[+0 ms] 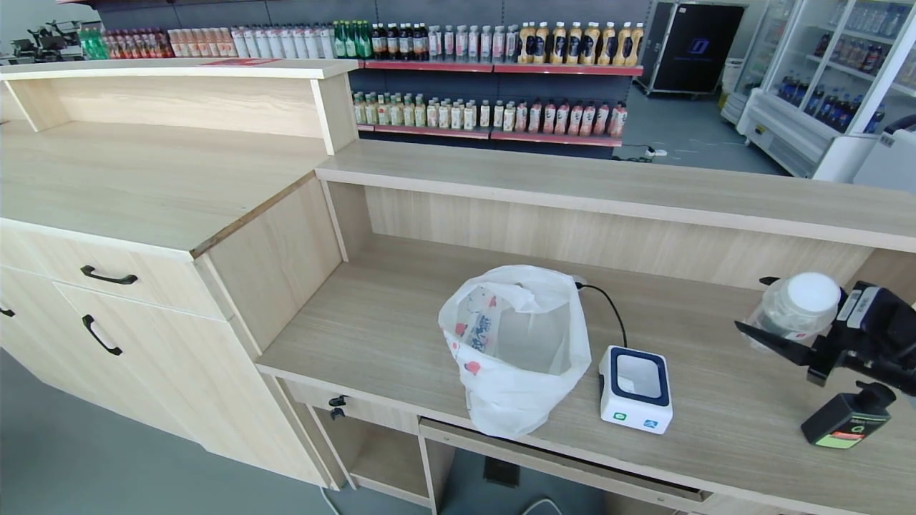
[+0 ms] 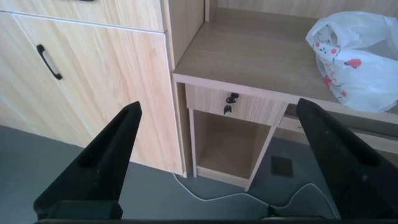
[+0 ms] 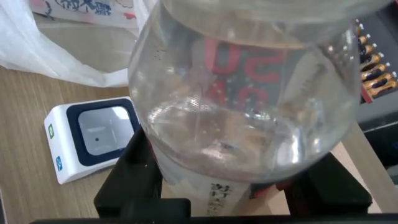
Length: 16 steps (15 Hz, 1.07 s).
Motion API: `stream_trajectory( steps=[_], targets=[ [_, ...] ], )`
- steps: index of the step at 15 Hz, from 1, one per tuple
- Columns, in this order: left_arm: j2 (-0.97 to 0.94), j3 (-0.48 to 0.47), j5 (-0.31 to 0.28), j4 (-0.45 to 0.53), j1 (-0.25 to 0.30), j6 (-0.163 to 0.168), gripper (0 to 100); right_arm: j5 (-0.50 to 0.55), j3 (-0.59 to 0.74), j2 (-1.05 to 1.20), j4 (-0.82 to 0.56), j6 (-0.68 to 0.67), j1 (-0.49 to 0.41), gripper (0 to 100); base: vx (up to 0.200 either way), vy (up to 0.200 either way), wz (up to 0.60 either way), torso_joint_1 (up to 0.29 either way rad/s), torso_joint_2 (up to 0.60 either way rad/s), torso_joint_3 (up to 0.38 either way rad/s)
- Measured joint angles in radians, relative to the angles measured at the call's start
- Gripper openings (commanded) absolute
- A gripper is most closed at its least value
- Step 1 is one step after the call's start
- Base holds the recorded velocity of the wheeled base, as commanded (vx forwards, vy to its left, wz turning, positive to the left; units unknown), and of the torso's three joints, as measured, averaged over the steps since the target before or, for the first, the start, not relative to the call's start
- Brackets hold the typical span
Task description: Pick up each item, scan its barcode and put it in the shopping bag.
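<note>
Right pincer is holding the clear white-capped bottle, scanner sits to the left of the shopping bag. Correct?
One thing is off. The scanner sits to the robot's right of the shopping bag, not the left, as the head view shows. The rest stands: the right pincer is holding the clear white-capped bottle.

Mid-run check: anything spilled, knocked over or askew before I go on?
Nothing stands out. The bag stands open on the counter, the scanner lies flat beside it, and the right gripper is shut on the clear bottle. No spill on the counter.
</note>
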<state>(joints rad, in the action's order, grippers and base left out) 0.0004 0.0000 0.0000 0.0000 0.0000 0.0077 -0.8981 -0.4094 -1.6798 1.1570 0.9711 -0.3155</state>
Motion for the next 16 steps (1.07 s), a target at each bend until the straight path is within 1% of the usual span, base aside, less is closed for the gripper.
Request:
stream_trajectory(
  steps=[4, 10, 12, 16],
  targets=[
    [0.0, 0.0, 0.0, 0.0, 0.0, 0.0, 100, -0.008, -0.004, -0.038, 0.001, 0.027, 0.021, 0, 0.0, 0.0, 0.0, 0.0, 0.0, 0.0],
    [0.0, 0.0, 0.0, 0.0, 0.0, 0.0, 100, -0.033, -0.018, -0.113, 0.015, 0.052, 0.026, 0, 0.0, 0.0, 0.0, 0.0, 0.0, 0.0],
    [0.0, 0.0, 0.0, 0.0, 0.0, 0.0, 100, -0.035, -0.033, -0.141, 0.016, 0.079, 0.026, 0, 0.0, 0.0, 0.0, 0.0, 0.0, 0.0],
    [0.0, 0.0, 0.0, 0.0, 0.0, 0.0, 100, -0.036, -0.04, -0.18, 0.017, 0.103, 0.05, 0, 0.0, 0.0, 0.0, 0.0, 0.0, 0.0]
  ],
)
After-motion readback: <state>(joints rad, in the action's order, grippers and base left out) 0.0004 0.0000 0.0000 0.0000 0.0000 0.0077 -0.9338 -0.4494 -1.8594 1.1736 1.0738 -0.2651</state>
